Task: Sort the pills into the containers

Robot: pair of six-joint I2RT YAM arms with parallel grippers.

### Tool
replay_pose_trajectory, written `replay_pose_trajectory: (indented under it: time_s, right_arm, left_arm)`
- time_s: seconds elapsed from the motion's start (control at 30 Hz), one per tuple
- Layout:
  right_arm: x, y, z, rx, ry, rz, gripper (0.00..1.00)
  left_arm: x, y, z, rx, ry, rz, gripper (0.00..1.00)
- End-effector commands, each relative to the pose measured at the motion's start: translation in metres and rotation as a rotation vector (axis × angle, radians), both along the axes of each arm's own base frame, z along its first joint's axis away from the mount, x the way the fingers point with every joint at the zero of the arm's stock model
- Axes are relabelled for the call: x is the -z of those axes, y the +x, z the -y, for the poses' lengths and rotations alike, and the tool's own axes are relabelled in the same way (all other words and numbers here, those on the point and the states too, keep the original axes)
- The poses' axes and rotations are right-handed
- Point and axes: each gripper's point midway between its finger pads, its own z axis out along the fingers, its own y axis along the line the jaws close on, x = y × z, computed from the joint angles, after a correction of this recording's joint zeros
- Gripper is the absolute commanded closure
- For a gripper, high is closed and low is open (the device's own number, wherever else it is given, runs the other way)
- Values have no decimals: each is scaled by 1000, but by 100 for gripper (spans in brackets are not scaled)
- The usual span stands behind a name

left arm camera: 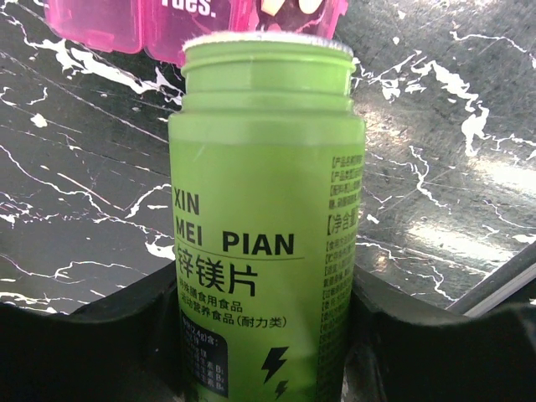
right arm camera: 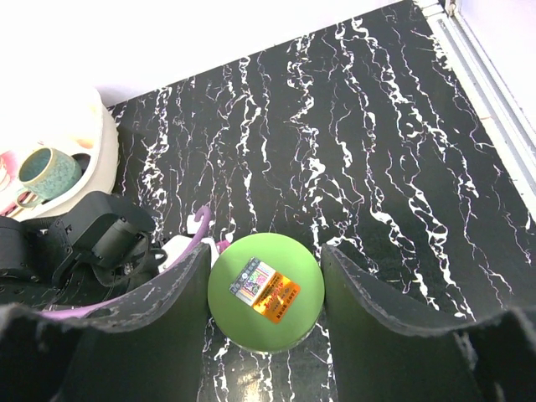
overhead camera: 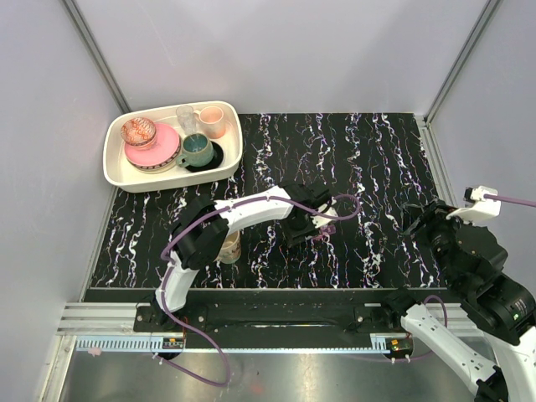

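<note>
Left wrist: your left gripper (left arm camera: 266,289) has its fingers clamped on the uncapped green bottle (left arm camera: 266,167). The purple pill box (left arm camera: 151,25) sits just beyond, pills (left arm camera: 280,7) inside. Your right gripper (right arm camera: 266,260) pinches the green cap (right arm camera: 265,291).

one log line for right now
left gripper: shut on green bottle, uncapped | right gripper: shut on green cap | pill box: beyond bottle

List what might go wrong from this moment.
1. The bottle is uncapped in the left fingers, its mouth near the pill box: anything poured quickly may miss the compartments.
2. The right fingers pinch the cap by its rim; it may slip.
</note>
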Motion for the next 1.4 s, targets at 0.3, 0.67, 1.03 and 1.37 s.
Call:
replay_pose_trajectory:
  time_s: [0.3, 0.67, 1.03, 1.37]
  right_arm:
    - [-12, -7, 23, 107, 29, 60, 100]
    - [-15, -11, 34, 155, 52, 87, 100]
    - [-15, -12, 36, 164, 51, 88, 100]
    - [-13, -13, 36, 168, 50, 85, 100]
  left_arm:
    - [-16, 10, 8, 4, -24, 33, 100]
    - [-23, 12, 12, 13, -22, 36, 100]
    - [-21, 8, 11, 32, 3, 21, 100]
    - [-17, 4, 11, 50, 31, 6, 100]
